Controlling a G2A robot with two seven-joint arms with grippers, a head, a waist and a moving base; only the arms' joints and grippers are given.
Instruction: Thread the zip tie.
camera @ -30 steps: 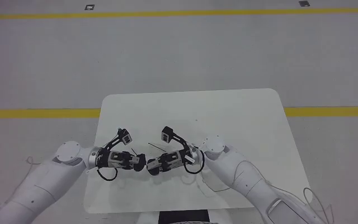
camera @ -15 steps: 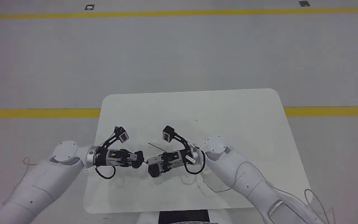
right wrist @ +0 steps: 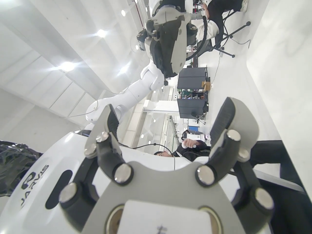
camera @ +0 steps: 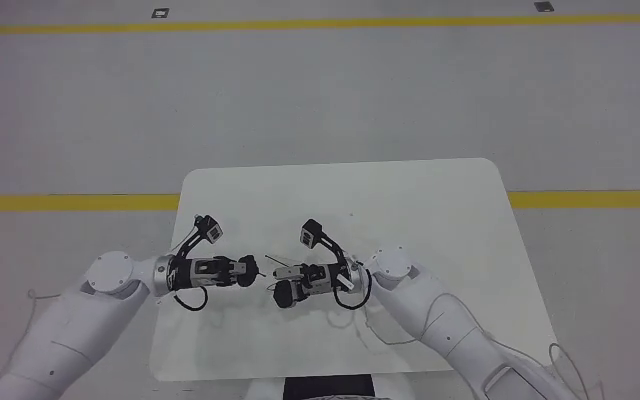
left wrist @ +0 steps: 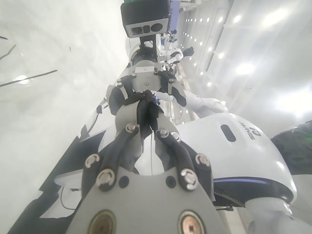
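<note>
My left gripper [camera: 254, 270] hovers over the near left part of the white table [camera: 420, 200], shut on a thin black zip tie [left wrist: 151, 144] that runs back between its fingers. From the right wrist view, a small black tip [right wrist: 165, 82] pokes out of the left gripper [right wrist: 167, 73]. My right gripper [camera: 283, 293] faces it a short gap away. Its jaws stand open with a thin black strip between them [right wrist: 169, 105]. Another thin black strip [camera: 278, 264] lies on the table just beyond the two grippers.
Both forearms lie low over the near half of the table. The far half and right side of the tabletop are bare white. The near edge [camera: 260, 376] is close behind the arms. Yellow floor lines [camera: 570, 199] run past the table.
The grippers met tip to tip a second ago and have drawn apart. The left one pulled back to the left and farther from me, the right one shifted slightly right. The strip on the table stayed put.
</note>
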